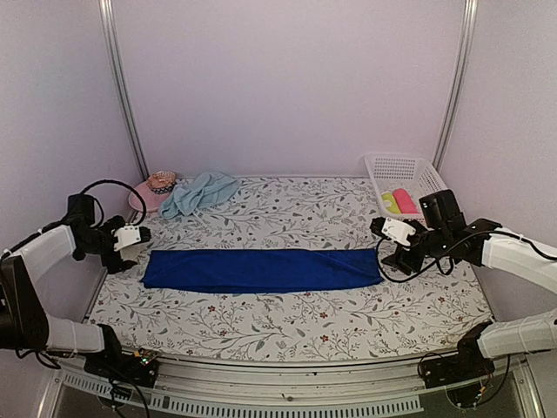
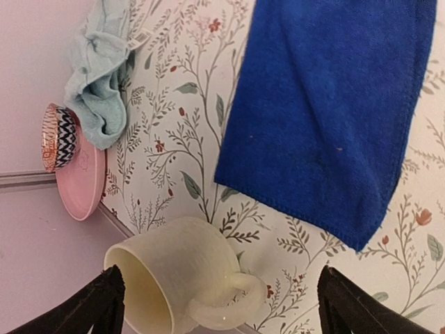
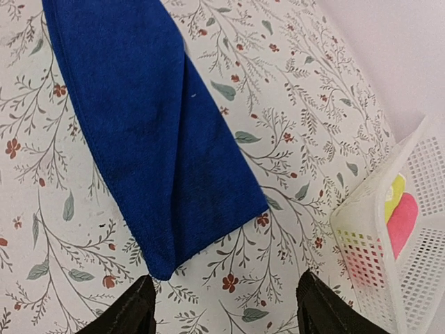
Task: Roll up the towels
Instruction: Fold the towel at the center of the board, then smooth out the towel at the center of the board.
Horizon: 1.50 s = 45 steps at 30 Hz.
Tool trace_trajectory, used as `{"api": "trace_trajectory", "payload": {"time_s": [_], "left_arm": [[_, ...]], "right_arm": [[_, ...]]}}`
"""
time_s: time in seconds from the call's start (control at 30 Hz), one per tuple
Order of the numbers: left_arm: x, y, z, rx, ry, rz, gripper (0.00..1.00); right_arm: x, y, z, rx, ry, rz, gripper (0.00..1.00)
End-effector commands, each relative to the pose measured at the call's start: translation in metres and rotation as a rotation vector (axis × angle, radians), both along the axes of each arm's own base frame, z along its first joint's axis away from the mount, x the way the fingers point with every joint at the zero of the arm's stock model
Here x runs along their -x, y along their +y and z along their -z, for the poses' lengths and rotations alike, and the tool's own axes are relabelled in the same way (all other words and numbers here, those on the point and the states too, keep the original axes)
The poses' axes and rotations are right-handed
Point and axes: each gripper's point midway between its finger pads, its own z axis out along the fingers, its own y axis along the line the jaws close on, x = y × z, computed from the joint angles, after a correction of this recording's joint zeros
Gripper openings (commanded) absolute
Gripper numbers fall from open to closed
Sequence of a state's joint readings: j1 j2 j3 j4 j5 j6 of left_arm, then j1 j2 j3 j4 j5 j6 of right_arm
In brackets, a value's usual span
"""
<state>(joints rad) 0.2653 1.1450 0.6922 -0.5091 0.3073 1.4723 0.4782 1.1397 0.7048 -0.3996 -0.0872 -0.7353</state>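
Note:
A deep royal blue towel (image 1: 261, 270) lies folded into a long flat strip across the middle of the table. My left gripper (image 1: 130, 239) hovers just off its left end, open, with the towel's end (image 2: 327, 118) ahead of the spread jaws (image 2: 221, 299). Off its right end my right gripper (image 1: 387, 244) is open too, and the towel's corner (image 3: 139, 125) lies just in front of the jaws (image 3: 224, 292). Neither gripper holds anything. The pale aqua towel (image 1: 198, 192) sits crumpled at the back left (image 2: 97, 76).
A pink hat with a patterned band (image 1: 152, 192) rests by the aqua towel, against the left wall (image 2: 80, 177). A cream mug (image 2: 181, 271) stands upright under my left gripper. A white mesh basket (image 1: 405, 178) with pink and yellow items stands at the back right (image 3: 389, 243).

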Motion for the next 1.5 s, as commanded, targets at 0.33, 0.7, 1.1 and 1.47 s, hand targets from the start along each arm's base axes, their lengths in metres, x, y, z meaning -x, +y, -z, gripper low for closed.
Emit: {"api": "trace_trajectory", "payload": {"time_s": [0.33,0.7,1.1,1.47], "left_arm": [[-0.075,-0.026,0.004,0.185,-0.122,-0.244,0.97],[-0.084,-0.018,0.042,0.08,-0.103,-0.313,0.97],[-0.089,-0.002,0.066,-0.019,-0.124,-0.354,0.97],[-0.092,0.009,0.081,-0.09,-0.139,-0.39,0.97]], "right_arm": [[-0.078,0.013,0.016,-0.005,0.082,0.428,0.74],[-0.097,0.005,0.059,0.129,0.078,0.562,0.83],[-0.111,-0.008,0.073,0.218,0.05,0.654,0.85],[-0.117,-0.024,0.095,0.343,0.024,0.705,0.86]]}}
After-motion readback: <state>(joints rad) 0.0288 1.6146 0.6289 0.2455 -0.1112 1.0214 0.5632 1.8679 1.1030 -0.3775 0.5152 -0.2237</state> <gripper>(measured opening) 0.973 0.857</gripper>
